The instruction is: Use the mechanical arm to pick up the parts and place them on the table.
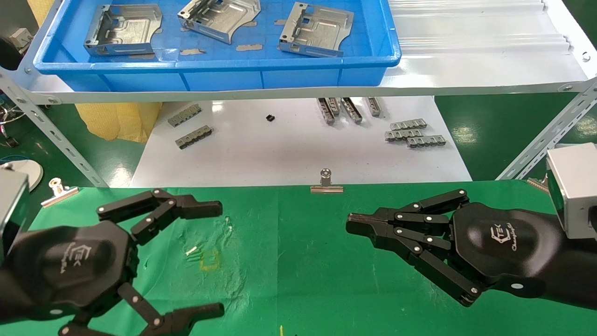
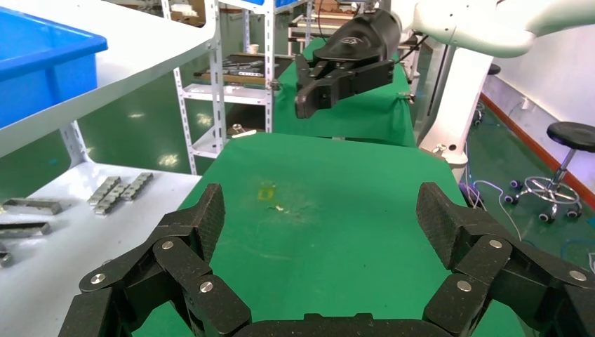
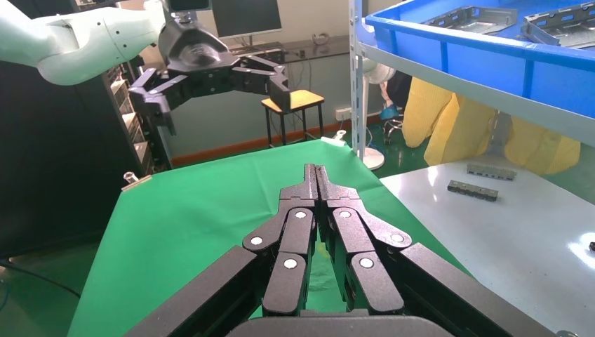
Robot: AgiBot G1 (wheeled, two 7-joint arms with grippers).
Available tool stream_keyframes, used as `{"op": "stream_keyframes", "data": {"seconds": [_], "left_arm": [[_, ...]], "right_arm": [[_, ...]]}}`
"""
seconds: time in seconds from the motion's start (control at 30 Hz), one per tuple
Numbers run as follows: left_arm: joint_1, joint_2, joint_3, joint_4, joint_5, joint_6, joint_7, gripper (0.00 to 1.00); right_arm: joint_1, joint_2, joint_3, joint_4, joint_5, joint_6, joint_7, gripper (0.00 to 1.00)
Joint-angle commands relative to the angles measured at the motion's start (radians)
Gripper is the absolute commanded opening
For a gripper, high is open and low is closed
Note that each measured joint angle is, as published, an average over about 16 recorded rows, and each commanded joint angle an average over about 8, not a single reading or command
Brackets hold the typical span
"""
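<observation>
Three shiny stamped metal parts lie in the blue bin [image 1: 219, 77] on the shelf: one at the left [image 1: 123, 29], one in the middle [image 1: 219, 17], one at the right [image 1: 315, 29]. Two of them show in the right wrist view [image 3: 484, 15]. My left gripper [image 1: 221, 256] hovers over the green table [image 1: 289, 261] at the left, open wide and empty; its pads [image 2: 209, 217] stand far apart. My right gripper [image 1: 350, 226] hovers over the table at the right, shut on nothing, its fingertips [image 3: 316, 174] pressed together.
The grey shelf [image 1: 466, 65] overhangs a white sheet [image 1: 289, 149] bearing several small grey ribbed strips [image 1: 414, 134]. Silver clips [image 1: 326, 183] hold the cloth's far edge. A slanted shelf brace [image 1: 545, 140] stands at the right. A small yellow mark [image 1: 209, 260] is on the cloth.
</observation>
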Motion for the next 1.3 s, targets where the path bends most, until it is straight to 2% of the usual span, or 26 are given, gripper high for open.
{"op": "stream_keyframes", "data": {"seconds": [0.03, 0.2, 0.23, 0.27, 0.47, 0.5, 0.53, 0.7, 0.9, 0.93, 0.97, 1.17, 1.2, 1.3], "left_arm": [[-0.004, 0.001, -0.001, -0.003, 0.000, -0.002, -0.001, 1.00], [-0.150, 0.040, 0.016, 0.061, 0.052, -0.009, -0.020, 1.00], [-0.187, 0.053, 0.023, 0.086, 0.069, -0.010, -0.022, 1.00], [-0.225, 0.067, 0.031, 0.114, 0.088, -0.010, -0.022, 1.00], [-0.471, 0.203, 0.098, 0.389, 0.239, -0.051, 0.008, 1.00], [-0.513, 0.232, 0.110, 0.450, 0.268, -0.070, 0.018, 1.00], [-0.552, 0.262, 0.121, 0.513, 0.297, -0.096, 0.030, 1.00], [-0.714, 0.405, 0.163, 0.805, 0.421, -0.301, 0.093, 1.00], [-0.823, 0.544, 0.187, 1.046, 0.499, -0.556, 0.150, 1.00], [-0.834, 0.562, 0.190, 1.075, 0.506, -0.587, 0.156, 0.94], [-0.844, 0.579, 0.193, 1.102, 0.513, -0.616, 0.162, 0.82], [-0.887, 0.649, 0.215, 1.207, 0.551, -0.735, 0.184, 0.07], [-0.892, 0.656, 0.218, 1.218, 0.556, -0.746, 0.185, 0.01], [-0.904, 0.670, 0.228, 1.242, 0.570, -0.767, 0.185, 0.00]], "right_arm": [[0.000, 0.000, 0.000, 0.000, 0.000, 0.000, 0.000, 0.00], [0.000, 0.000, 0.000, 0.000, 0.000, 0.000, 0.000, 0.00], [0.000, 0.000, 0.000, 0.000, 0.000, 0.000, 0.000, 0.03], [0.000, 0.000, 0.000, 0.000, 0.000, 0.000, 0.000, 0.13], [0.000, 0.000, 0.000, 0.000, 0.000, 0.000, 0.000, 0.88], [0.000, 0.000, 0.000, 0.000, 0.000, 0.000, 0.000, 0.97], [0.000, 0.000, 0.000, 0.000, 0.000, 0.000, 0.000, 1.00], [0.000, 0.000, 0.000, 0.000, 0.000, 0.000, 0.000, 1.00], [0.000, 0.000, 0.000, 0.000, 0.000, 0.000, 0.000, 1.00], [0.000, 0.000, 0.000, 0.000, 0.000, 0.000, 0.000, 1.00], [0.000, 0.000, 0.000, 0.000, 0.000, 0.000, 0.000, 1.00], [0.000, 0.000, 0.000, 0.000, 0.000, 0.000, 0.000, 1.00], [0.000, 0.000, 0.000, 0.000, 0.000, 0.000, 0.000, 1.00], [0.000, 0.000, 0.000, 0.000, 0.000, 0.000, 0.000, 1.00]]}}
